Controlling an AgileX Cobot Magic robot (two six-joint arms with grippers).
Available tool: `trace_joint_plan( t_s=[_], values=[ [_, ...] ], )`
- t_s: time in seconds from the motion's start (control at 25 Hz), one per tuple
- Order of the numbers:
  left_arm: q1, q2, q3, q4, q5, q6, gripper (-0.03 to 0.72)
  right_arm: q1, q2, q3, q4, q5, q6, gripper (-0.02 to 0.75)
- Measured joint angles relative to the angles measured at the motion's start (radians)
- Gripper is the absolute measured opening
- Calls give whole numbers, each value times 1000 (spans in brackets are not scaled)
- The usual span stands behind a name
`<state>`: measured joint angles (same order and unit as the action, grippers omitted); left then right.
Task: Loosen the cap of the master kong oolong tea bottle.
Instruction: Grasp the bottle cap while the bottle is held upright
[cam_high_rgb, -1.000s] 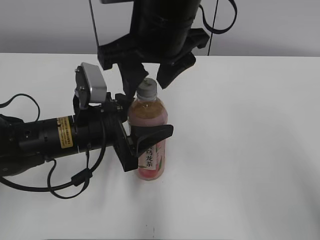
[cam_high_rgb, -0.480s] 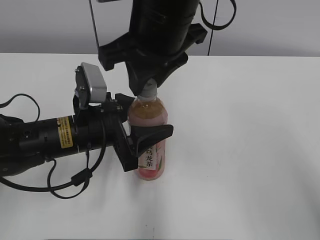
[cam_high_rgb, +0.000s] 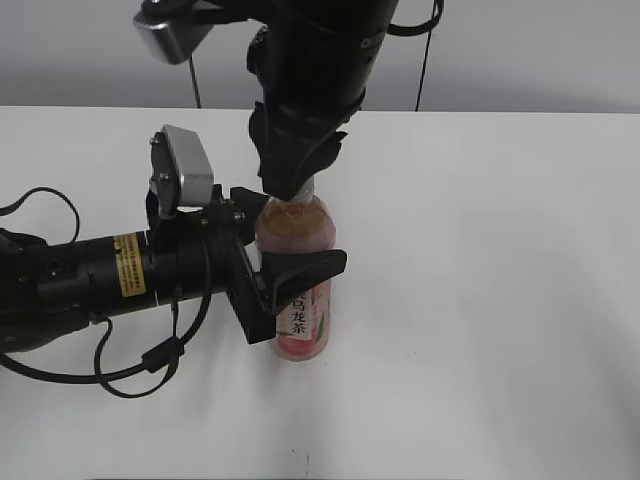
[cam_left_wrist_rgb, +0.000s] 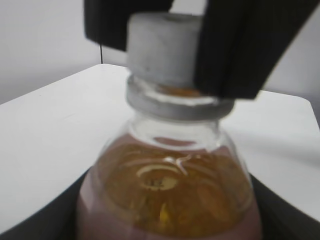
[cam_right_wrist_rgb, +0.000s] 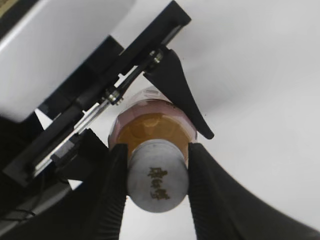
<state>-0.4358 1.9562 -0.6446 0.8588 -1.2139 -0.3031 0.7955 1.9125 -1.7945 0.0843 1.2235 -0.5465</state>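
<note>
At frame centre I noted the right gripper (cam_high_rgb: 297, 185) had descended and closed onto the cap (cam_right_wrist_rgb: 157, 176), while the left gripper (cam_high_rgb: 290, 275) clamped the master kong oolong tea bottle (cam_high_rgb: 297, 275) upright, ready for twisting.

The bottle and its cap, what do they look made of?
The tea bottle looks like thin clear plastic: the amber tea shows through its glossy shoulder, and a printed label wraps it lower down. The cap seems to be matte, opaque whitish plastic with a small dark logo on top.
</note>
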Motion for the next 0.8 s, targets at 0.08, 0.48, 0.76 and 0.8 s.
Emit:
trace_joint_plan(
  t_s=[0.08, 0.48, 0.76, 0.8],
  values=[
    [0, 0, 0, 0, 0, 0, 447, 0, 0, 0, 2, 0, -137, 280],
    [0, 0, 0, 0, 0, 0, 447, 0, 0, -2, 10, 9, -902, 280],
    [0, 0, -1, -5, 3, -2, 447, 5, 0, -2, -16, 12, -1366, 280],
    [0, 0, -2, -6, 4, -3, 447, 5, 0, -2, -24, 12, -1421, 280]
  ],
)
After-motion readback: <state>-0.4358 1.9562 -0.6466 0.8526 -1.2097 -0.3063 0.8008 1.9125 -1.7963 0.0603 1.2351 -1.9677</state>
